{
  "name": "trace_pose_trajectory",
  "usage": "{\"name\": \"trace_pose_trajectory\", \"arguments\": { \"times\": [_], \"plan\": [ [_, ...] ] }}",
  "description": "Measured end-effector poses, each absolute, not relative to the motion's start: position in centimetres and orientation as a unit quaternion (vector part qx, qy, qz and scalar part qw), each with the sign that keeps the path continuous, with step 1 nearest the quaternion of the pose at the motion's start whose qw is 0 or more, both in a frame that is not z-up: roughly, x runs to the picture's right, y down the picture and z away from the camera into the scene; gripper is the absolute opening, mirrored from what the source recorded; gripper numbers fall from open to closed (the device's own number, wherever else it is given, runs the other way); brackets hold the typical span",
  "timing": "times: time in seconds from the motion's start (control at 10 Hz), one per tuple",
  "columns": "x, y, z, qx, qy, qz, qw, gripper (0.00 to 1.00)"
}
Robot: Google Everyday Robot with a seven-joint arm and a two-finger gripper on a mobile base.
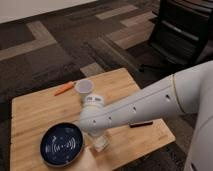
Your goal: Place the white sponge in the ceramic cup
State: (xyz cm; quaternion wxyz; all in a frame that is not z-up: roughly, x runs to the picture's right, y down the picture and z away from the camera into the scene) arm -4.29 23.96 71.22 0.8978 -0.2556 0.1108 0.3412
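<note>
The white sponge (102,144) lies on the wooden table (35,112) near its front edge, just right of the blue plate. My gripper (99,140) hangs from the white arm, pointing down right at the sponge, and the wrist hides part of it. The ceramic cup (84,88) stands upright at the table's far side, behind the gripper and apart from it.
A dark-blue patterned plate (62,144) lies at the front left, next to the sponge. An orange tool (63,89) lies left of the cup. A dark flat bar (141,124) lies at the right. A black chair (182,35) stands beyond the table's right side.
</note>
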Motion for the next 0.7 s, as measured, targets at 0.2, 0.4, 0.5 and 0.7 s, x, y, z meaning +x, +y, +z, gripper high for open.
{"name": "trace_pose_trajectory", "arguments": {
  "times": [0.2,0.4,0.5,0.7],
  "plan": [
    [-5.0,24.7,72.0,-0.254,0.104,0.326,0.905,0.64],
    [-5.4,25.4,72.5,-0.256,0.105,0.322,0.905,0.39],
    [-5.4,25.4,72.6,-0.254,0.108,0.324,0.905,0.25],
    [-4.9,25.2,72.7,-0.251,0.118,0.328,0.903,0.01]
  ]
}}
